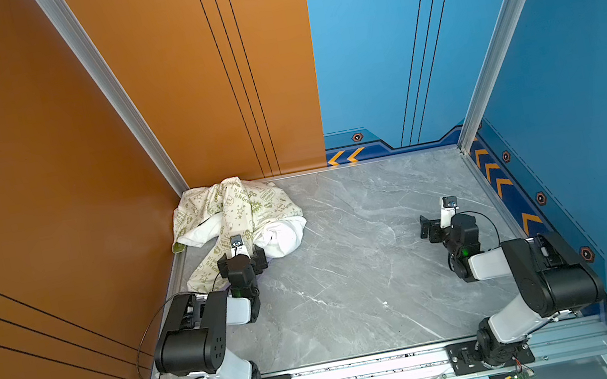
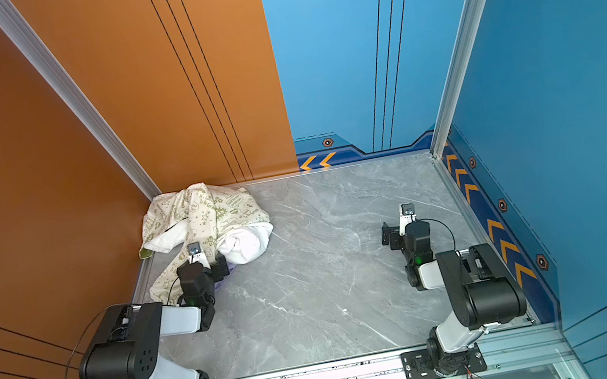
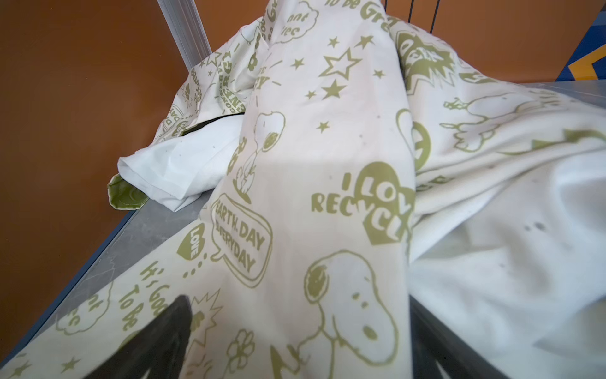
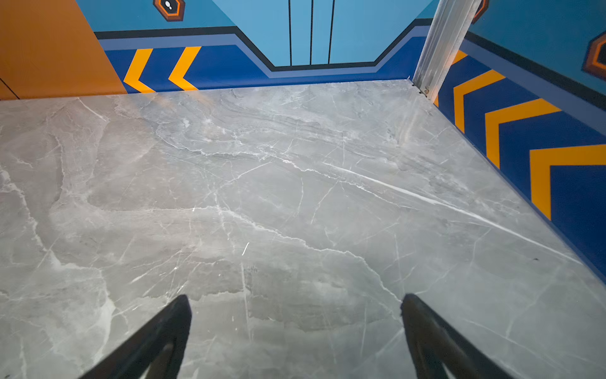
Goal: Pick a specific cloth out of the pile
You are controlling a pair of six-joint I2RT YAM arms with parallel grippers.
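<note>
At the far left corner, against the orange wall (image 1: 15, 165), you see the pile (image 1: 239, 218) heaped on the grey marble table (image 1: 350, 275). A cream sheet (image 1: 245, 205) printed with green cartoons and slogans lies rumpled over a plain white cloth (image 1: 281, 238), which bulges out on the pile's right side.

Your left gripper (image 1: 241, 258) sits low at the near edge of the heap. In its wrist view the left gripper (image 3: 298, 300) has its jaws spread wide, with a fold of the cream sheet lying between the fingers (image 3: 157, 341) and nothing pinched.

The purple cloth (image 2: 232, 271) is nearly all hidden. Only a faint lavender sliver, if that is what it is, peeks out from under the white cloth just beside the left gripper in both top views.

Across the bare middle of the table, well apart from the pile, your right gripper (image 1: 431, 229) hangs near the blue wall (image 1: 587, 64). Its wrist view shows the right gripper (image 4: 296, 298) with jaws fully apart over bare marble, holding nothing.
</note>
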